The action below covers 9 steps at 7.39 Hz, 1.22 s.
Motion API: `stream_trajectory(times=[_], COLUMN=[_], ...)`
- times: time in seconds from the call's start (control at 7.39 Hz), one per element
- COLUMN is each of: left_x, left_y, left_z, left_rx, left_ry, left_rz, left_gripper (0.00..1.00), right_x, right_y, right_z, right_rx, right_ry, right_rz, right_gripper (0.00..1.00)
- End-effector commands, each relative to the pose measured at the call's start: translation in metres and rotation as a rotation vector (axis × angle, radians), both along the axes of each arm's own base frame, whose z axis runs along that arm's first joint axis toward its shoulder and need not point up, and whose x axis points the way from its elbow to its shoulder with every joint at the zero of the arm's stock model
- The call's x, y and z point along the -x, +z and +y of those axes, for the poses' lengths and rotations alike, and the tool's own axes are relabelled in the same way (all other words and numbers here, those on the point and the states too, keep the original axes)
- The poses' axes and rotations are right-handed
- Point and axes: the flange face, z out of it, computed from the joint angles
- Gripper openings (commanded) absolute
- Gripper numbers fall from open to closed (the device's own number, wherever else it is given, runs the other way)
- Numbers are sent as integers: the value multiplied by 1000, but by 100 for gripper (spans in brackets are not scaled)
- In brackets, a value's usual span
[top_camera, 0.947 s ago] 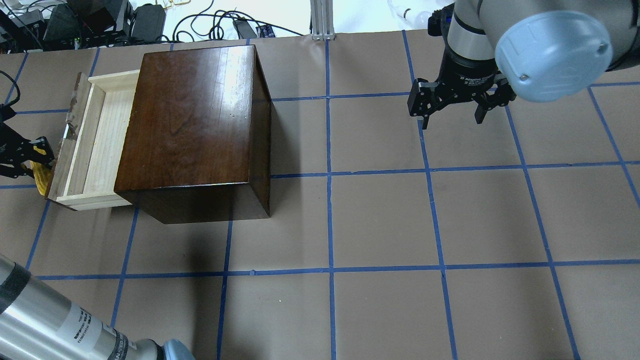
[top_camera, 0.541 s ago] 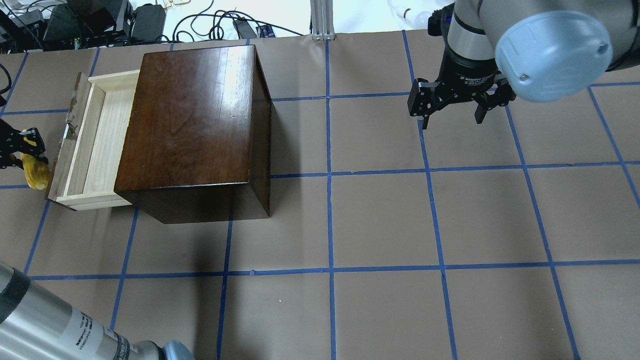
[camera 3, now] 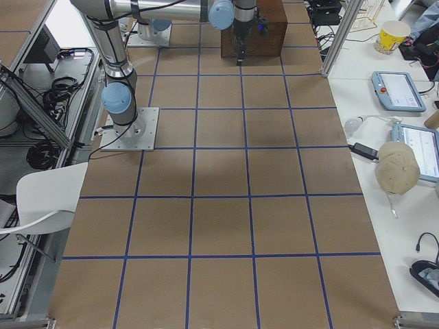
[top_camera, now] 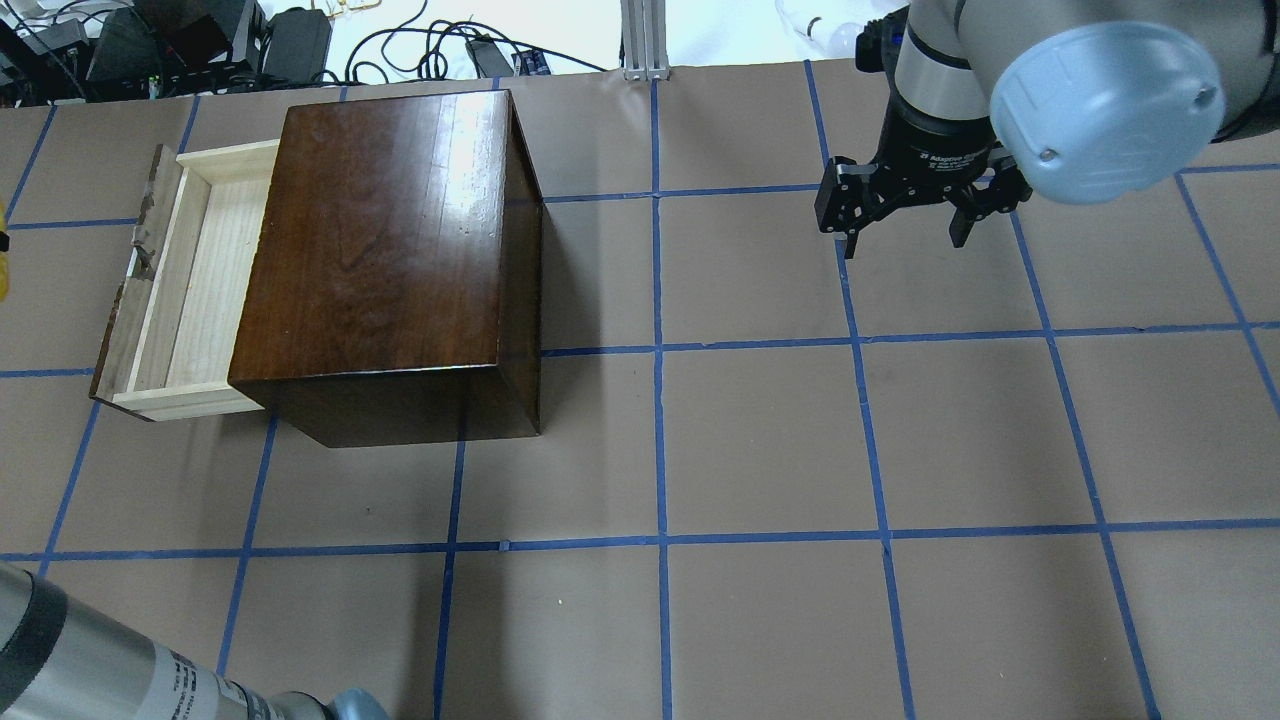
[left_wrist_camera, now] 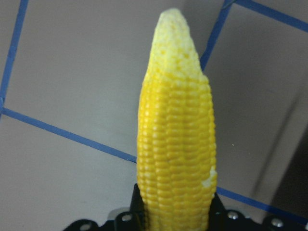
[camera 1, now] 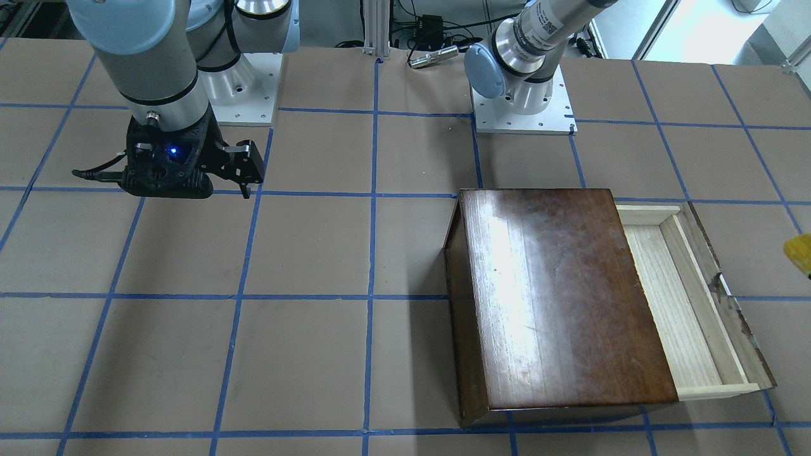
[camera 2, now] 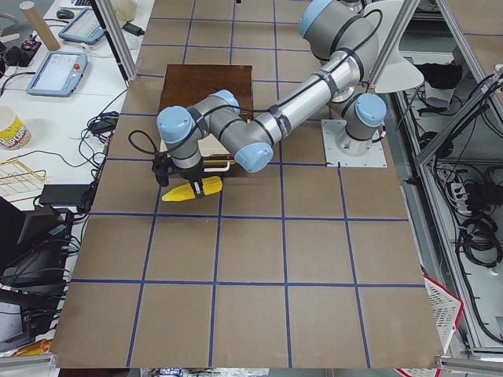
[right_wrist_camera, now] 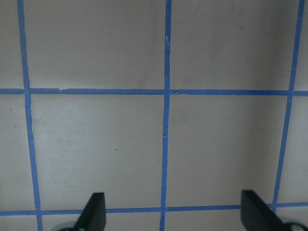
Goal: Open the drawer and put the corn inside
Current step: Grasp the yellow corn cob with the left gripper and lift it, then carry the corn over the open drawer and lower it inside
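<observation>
Left wrist-mounted view: small yellow bumpy corn cob (left_wrist_camera: pixel 175 144) clamped in the left gripper (left_wrist_camera: pixel 175 219), just outside the shallow pale-wood drawer (top_camera: pixel 185 300) pulled out of the glossy dark-brown wooden box (top_camera: pixel 385 250). The right gripper (top_camera: pixel 900 215) hangs wide open, empty, well apart from that box.

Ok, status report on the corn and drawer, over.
Left gripper shut on corn, beside the drawer. Right gripper open, idle, far from the box. Drawer open, visible part empty, nothing over it.
</observation>
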Motion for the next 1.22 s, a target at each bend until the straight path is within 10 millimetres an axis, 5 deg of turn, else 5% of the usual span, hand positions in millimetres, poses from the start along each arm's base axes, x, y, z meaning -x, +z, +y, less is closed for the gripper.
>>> stream_trajectory(times=[0.0, 0.27, 0.54, 1.08], left_x=[77, 131, 177, 184], left_y=[65, 57, 22, -24], left_z=[-6, -21, -29, -33], left_rx=[-27, -40, -83, -125], left_ry=[-91, -169, -231, -242], left_rz=[20, 65, 117, 150], left_gripper=[0, 0, 0, 0], right_x=[0, 0, 0, 0], right_y=[0, 0, 0, 0], right_z=[0, 0, 0, 0], right_rx=[1, -1, 1, 1], right_ry=[0, 0, 0, 0], right_rz=[0, 0, -2, 0], right_gripper=[100, 100, 100, 100])
